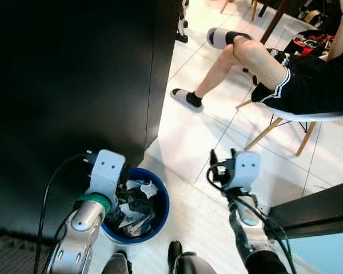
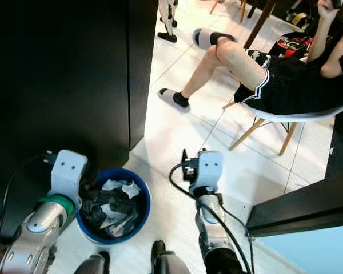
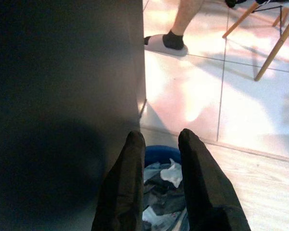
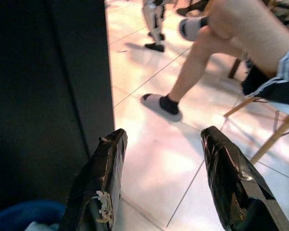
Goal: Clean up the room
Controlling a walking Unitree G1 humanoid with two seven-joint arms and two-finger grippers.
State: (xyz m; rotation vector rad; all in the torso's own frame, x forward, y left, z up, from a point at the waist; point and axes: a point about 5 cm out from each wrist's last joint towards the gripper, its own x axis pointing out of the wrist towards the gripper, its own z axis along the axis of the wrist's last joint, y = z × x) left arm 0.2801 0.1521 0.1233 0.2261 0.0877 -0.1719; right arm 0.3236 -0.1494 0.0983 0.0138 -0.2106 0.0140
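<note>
Left fingers [image 3: 156, 187]: parted, empty, over bin [image 1: 160, 214] of trash [image 1: 134, 208]
Right fingers [image 4: 166, 183]: spread, empty, above floor [image 1: 183, 142]
Person [image 1: 297, 80]: seated nearby

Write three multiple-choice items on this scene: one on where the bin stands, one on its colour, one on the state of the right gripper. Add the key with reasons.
1. Where does the bin stand?
A. Beside the dark cabinet
B. Under the chair
C. On a table

2. What colour is the bin?
A. Red
B. Blue
C. Yellow

3. How is the right gripper?
A. Shut on paper
B. Shut on a slipper
C. Open and empty

Key:
1 A, it sits on the floor at the cabinet's corner, below the left gripper.
2 B, its rim is blue around crumpled trash.
3 C, the right wrist view shows floor between its spread fingers.
</note>
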